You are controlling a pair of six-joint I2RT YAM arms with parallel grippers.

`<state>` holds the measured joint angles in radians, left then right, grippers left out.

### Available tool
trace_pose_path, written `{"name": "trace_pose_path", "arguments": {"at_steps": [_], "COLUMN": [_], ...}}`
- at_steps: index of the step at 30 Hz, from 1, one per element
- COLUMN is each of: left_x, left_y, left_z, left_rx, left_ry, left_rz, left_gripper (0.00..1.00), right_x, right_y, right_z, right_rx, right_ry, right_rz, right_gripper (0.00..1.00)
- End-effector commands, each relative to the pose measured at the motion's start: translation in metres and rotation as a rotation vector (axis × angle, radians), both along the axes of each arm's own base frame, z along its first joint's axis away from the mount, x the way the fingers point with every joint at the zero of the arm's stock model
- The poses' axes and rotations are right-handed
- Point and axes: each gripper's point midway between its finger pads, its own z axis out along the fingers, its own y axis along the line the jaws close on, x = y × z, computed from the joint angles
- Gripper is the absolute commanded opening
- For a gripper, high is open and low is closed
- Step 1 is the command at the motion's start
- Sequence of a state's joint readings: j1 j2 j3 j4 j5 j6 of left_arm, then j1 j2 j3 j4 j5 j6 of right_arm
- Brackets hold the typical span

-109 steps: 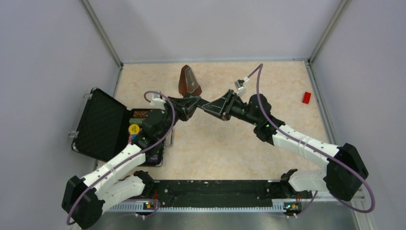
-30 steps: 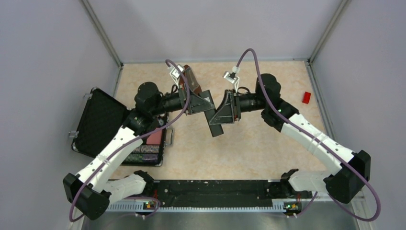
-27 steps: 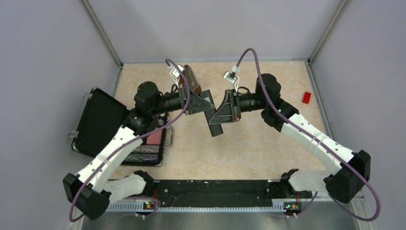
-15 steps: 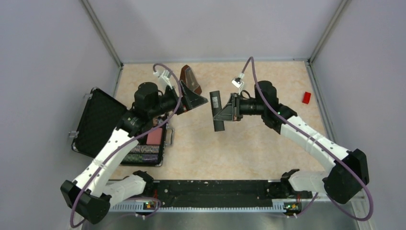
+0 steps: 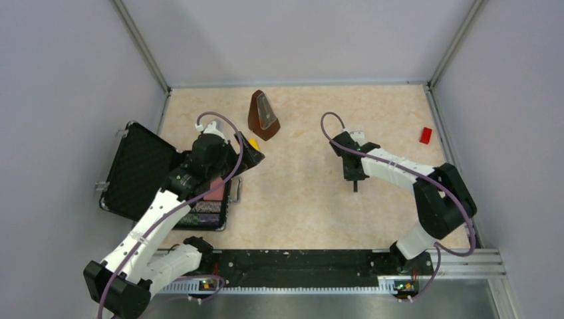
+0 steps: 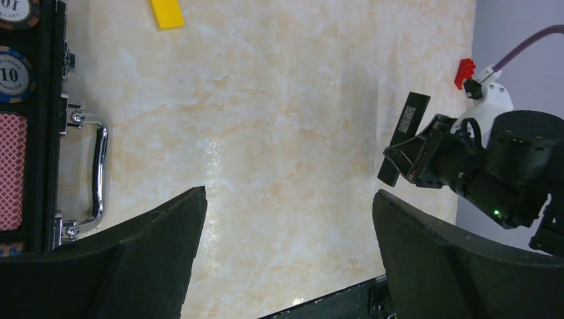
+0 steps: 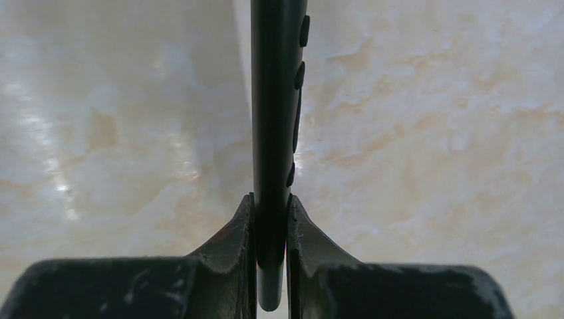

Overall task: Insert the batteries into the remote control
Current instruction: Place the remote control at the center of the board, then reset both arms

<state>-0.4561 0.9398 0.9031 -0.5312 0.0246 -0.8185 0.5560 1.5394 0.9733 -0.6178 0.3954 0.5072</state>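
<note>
Your right gripper (image 7: 271,222) has the remote control (image 7: 273,100) pinched on edge between its fingers, with a row of small buttons showing along one thin side. It hangs right of the table's middle, roughly halfway between the near and far edges; you cannot tell whether its lower end touches the surface. Your left gripper (image 6: 289,199) is spread wide and holds nothing, raised well above the table near the open black case (image 5: 143,174) at the left edge. The batteries show in no view, so by my reading you are readying the remote, not yet loading it. The next move calls for laying the remote down on the table. It also calls for opening the right gripper to release it there. The frames do not show whether the battery cover is on or off, so check that first. As for writing, a poker chip (image 6: 13,74) in the case reads "10". A pale sticker on the remote's back, seen from the left wrist, is too small to read. The brown metronome (image 5: 263,114) near the far edge, the yellow block (image 6: 166,12) and the red block (image 5: 425,135) by the right edge show no legible brand
</note>
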Motion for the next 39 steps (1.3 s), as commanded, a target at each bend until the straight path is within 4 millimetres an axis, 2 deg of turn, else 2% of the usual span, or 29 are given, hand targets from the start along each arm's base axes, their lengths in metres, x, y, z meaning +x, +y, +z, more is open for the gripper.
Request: {"name": "trace_pose_path", "arguments": {"at_steps": [1, 6, 9, 11, 16, 19, 24, 27, 30, 31, 33, 34, 35, 37, 39], "left_x": [0.004, 0.002, 0.002, 0.003, 0.004, 0.002, -0.004, -0.011, -0.020, -0.022, -0.028, -0.031, -0.034, -0.041, -0.050], "left_y": [0.006, 0.011, 0.010, 0.007, 0.007, 0.008, 0.012, 0.007, -0.001, -0.001, 0.000, 0.002, 0.005, 0.016, 0.028], "left_z": [0.012, 0.020, 0.023, 0.025, 0.024, 0.026, 0.030, 0.031, 0.036, 0.038, 0.041, 0.040, 0.040, 0.035, 0.028], "left_rx": [0.023, 0.027, 0.024, 0.024, 0.034, 0.045, 0.076, 0.090, 0.100, 0.103, 0.107, 0.110, 0.113, 0.137, 0.163], "left_ry": [-0.053, -0.089, -0.102, -0.110, -0.090, -0.071, -0.049, -0.056, -0.104, -0.113, -0.130, -0.128, -0.132, -0.119, -0.084], "left_rz": [0.011, 0.025, 0.012, -0.004, -0.005, -0.007, -0.019, -0.089, -0.194, -0.211, -0.230, -0.231, -0.224, -0.191, -0.146], "left_gripper": [0.98, 0.98, 0.98, 0.97, 0.97, 0.97, 0.97, 0.99, 0.99, 0.99, 0.99, 0.99, 0.99, 0.99, 0.99], "right_x": [0.015, 0.019, 0.017, 0.016, 0.016, 0.015, 0.014, 0.008, -0.010, -0.017, -0.031, -0.038, -0.046, -0.061, -0.077], "right_y": [-0.041, -0.035, -0.025, -0.019, -0.003, 0.008, 0.035, 0.038, 0.024, 0.017, -0.002, -0.014, -0.025, -0.046, -0.058], "right_z": [0.008, -0.010, -0.029, -0.037, -0.035, -0.025, 0.011, 0.038, 0.074, 0.084, 0.111, 0.126, 0.141, 0.173, 0.202], "right_rx": [-0.273, -0.301, -0.279, -0.253, -0.165, -0.092, 0.097, 0.174, 0.218, 0.228, 0.240, 0.243, 0.245, 0.253, 0.278], "right_ry": [-0.031, 0.040, 0.115, 0.145, 0.150, 0.132, 0.068, 0.005, -0.082, -0.115, -0.207, -0.265, -0.324, -0.444, -0.539], "right_rz": [-0.035, 0.004, 0.041, 0.053, 0.063, 0.073, 0.107, 0.102, 0.058, 0.044, 0.004, -0.019, -0.041, -0.047, -0.014], "right_gripper": [0.00, 0.01, 0.16, 0.21, 0.28, 0.40, 0.53, 0.58, 0.62, 0.66, 0.79, 0.91, 0.98, 0.99, 0.99]}}
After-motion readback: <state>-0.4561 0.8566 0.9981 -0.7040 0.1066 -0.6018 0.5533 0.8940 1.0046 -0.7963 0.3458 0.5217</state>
